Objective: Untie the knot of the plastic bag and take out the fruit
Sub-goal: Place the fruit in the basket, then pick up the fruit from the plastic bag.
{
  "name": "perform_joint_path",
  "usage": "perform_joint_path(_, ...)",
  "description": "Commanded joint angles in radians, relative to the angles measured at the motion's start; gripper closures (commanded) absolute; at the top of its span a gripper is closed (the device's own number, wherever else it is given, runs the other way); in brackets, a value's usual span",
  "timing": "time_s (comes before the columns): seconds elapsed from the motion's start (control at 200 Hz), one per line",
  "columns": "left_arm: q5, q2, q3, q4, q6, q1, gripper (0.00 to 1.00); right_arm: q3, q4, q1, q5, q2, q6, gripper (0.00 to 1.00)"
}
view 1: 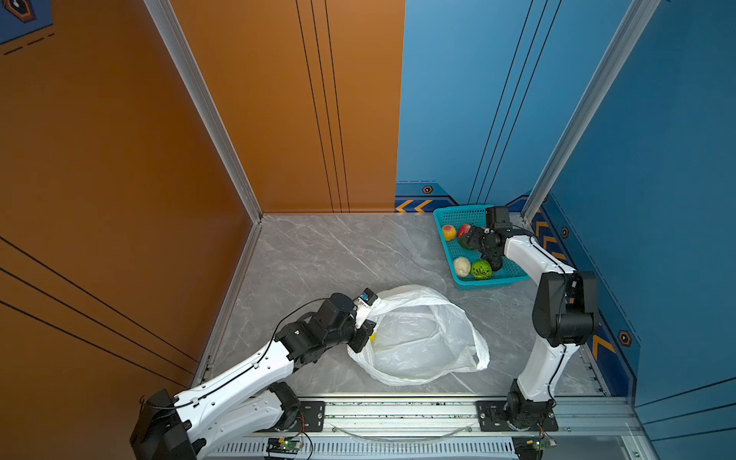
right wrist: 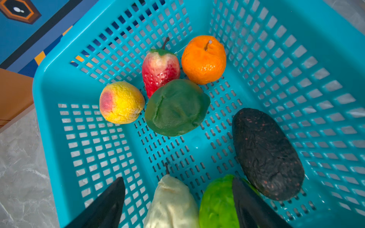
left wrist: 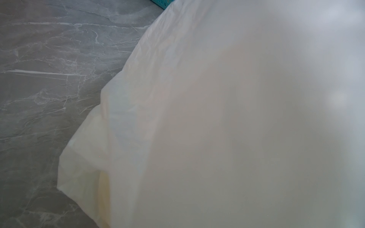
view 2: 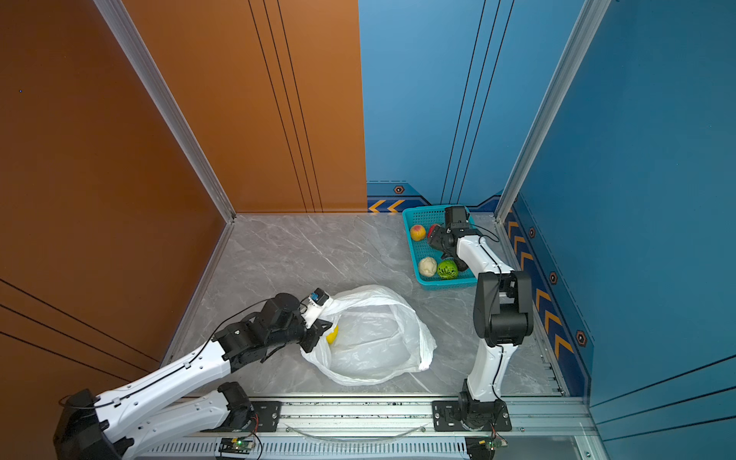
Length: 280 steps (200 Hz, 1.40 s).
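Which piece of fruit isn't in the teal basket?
The yellow fruit: it alone sits inside the plastic bag, while the other seven, seen in the right wrist view, lie in the basket.

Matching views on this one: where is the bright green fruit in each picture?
Both top views: bright green fruit in the near end of the basket, beside the cream pear.
Left wrist: not in it; the bag fills most of it.
Right wrist, between the cream pear and the black fruit.
Shared landmark: the teal basket, just a corner sliver in the left wrist view.
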<state>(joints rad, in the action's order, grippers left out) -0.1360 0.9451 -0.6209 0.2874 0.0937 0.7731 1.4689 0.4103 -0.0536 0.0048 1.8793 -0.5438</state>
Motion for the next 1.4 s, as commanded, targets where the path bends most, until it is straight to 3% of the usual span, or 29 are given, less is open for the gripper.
perform_joint_path(0.0,-0.008,-0.023,0.016,-0.012,-0.014,-0.011,1.0,0.001,0.064,-0.022,0.0,-0.093,0.028,0.13)
perform_joint_path(0.391,0.004,-0.022,0.01,-0.047,0.011,-0.014,1.0,-0.058,0.285,-0.152,-0.154,-0.398,0.081,0.11)
perform_joint_path(0.576,0.001,-0.009,-0.006,-0.042,0.016,-0.014,1.0,-0.042,0.428,-0.334,-0.158,-0.572,0.079,0.09)
perform_joint_path(0.751,0.009,0.023,-0.054,-0.005,0.003,-0.014,1.0,-0.04,0.474,-0.552,-0.124,-0.674,-0.013,0.09)
perform_joint_path(1.066,0.076,0.069,-0.143,0.069,-0.043,-0.014,1.0,-0.074,0.432,-0.957,0.024,-0.704,-0.102,0.08)
perform_joint_path(1.397,0.104,0.107,-0.184,0.075,-0.053,-0.015,1.0,-0.324,0.242,-1.106,0.073,-0.628,-0.089,0.09)
